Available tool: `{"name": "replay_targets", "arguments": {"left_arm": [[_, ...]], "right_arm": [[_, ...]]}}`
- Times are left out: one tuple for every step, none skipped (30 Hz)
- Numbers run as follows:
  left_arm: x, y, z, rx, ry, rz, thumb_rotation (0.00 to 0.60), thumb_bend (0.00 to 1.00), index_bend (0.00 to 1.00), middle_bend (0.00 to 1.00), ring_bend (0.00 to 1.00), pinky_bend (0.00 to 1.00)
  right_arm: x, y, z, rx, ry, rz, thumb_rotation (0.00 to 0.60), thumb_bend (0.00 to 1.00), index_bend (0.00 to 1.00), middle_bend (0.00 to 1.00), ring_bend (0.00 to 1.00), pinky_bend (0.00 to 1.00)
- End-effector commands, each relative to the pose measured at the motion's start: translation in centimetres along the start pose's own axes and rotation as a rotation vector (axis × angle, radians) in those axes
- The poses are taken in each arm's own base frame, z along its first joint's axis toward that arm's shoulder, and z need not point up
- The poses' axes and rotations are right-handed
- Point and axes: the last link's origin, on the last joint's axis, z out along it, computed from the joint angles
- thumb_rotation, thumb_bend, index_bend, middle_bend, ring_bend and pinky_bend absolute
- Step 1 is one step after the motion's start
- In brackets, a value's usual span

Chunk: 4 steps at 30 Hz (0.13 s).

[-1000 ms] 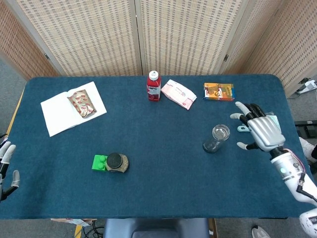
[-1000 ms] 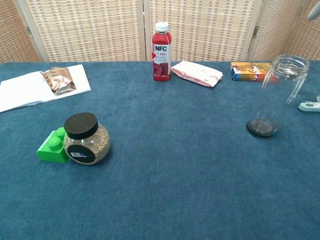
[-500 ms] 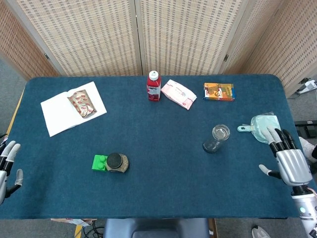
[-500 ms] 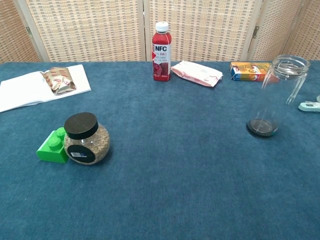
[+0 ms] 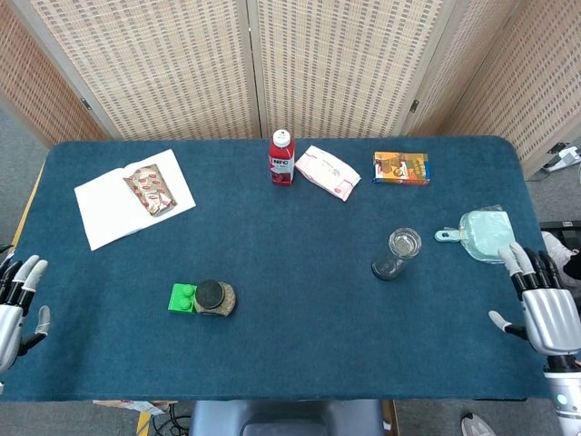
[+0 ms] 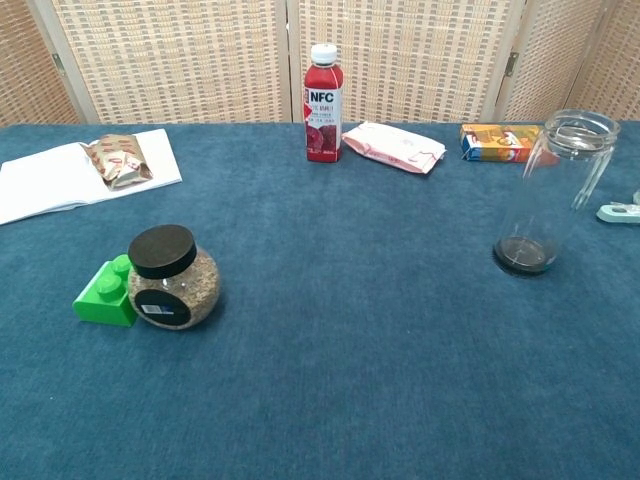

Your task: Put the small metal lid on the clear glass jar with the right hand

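The clear glass jar (image 5: 398, 254) stands upright on the blue table, right of centre, and shows tall in the chest view (image 6: 556, 190). A silvery round top (image 5: 405, 242) sits at its mouth; I cannot tell whether this is the metal lid or the bare rim (image 6: 579, 129). My right hand (image 5: 547, 309) hovers at the table's near right edge, well apart from the jar, fingers spread and holding nothing. My left hand (image 5: 14, 311) is off the near left edge, fingers apart and empty. Neither hand shows in the chest view.
A pale green scoop (image 5: 482, 233) lies right of the jar. At the back stand a red bottle (image 5: 281, 158), a pink packet (image 5: 328, 172) and an orange box (image 5: 401, 168). An open booklet with a snack pack (image 5: 132, 196) lies at back left. A black-lidded jar (image 5: 214, 297) stands beside a green block (image 5: 182, 298).
My right hand has drawn back from beside the jar to the near right edge of the table. My left hand has sunk slightly. The jar has not moved.
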Motion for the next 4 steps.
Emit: {"name": "replay_targets", "arguments": {"left_arm": [[-0.03, -0.08, -0.02, 0.005, -0.001, -0.003, 0.600, 0.54, 0.00, 0.06, 0.00, 0.00], [-0.05, -0.11, -0.03, 0.006, -0.002, -0.003, 0.600, 0.54, 0.00, 0.06, 0.00, 0.00], [-0.06, -0.12, -0.01, 0.007, -0.003, -0.002, 0.600, 0.54, 0.00, 0.06, 0.00, 0.00], [-0.10, -0.14, -0.02, 0.009, -0.005, -0.001, 0.600, 0.54, 0.00, 0.06, 0.00, 0.00]], "right_arm": [[-0.35, 0.06, 0.46, -0.001, -0.019, 0.002, 0.600, 0.12, 0.04, 0.00, 0.00, 0.00], [-0.42, 0.04, 0.54, -0.001, -0.022, 0.000, 0.600, 0.12, 0.04, 0.00, 0.00, 0.00], [-0.49, 0.00, 0.59, 0.001, -0.025, -0.001, 0.600, 0.12, 0.04, 0.00, 0.00, 0.00], [-0.55, -0.02, 0.63, 0.003, -0.028, -0.002, 0.600, 0.12, 0.04, 0.00, 0.00, 0.00]]}}
